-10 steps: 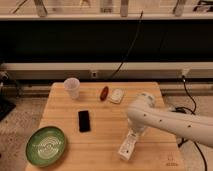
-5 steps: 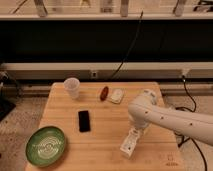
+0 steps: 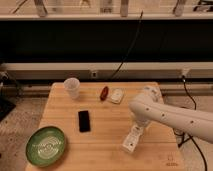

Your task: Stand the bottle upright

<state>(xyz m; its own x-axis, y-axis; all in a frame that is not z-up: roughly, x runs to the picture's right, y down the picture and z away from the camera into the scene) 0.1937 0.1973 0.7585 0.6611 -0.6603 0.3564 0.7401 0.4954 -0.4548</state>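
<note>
We note tool (image 3: 137, 126) clenched on slim white plastic bottle (image 3: 131, 141), 5 o'clock on light wooden bench (image 3: 100, 150); bottle steeper than before, not yet upright.

A wooden bench (image 3: 107, 125) is seen carrying a translucent cup (image 3: 72, 87) at its back left. A red item (image 3: 104, 93) and a white square (image 3: 116, 95) are set side by side at the back. A black phone (image 3: 84, 121) is laid left of centre, and a green plate (image 3: 46, 145) is placed at the front left corner.

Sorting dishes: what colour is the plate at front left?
Plate: green, paler rings; camera view. Gripper holds the bottle, front right.
</note>
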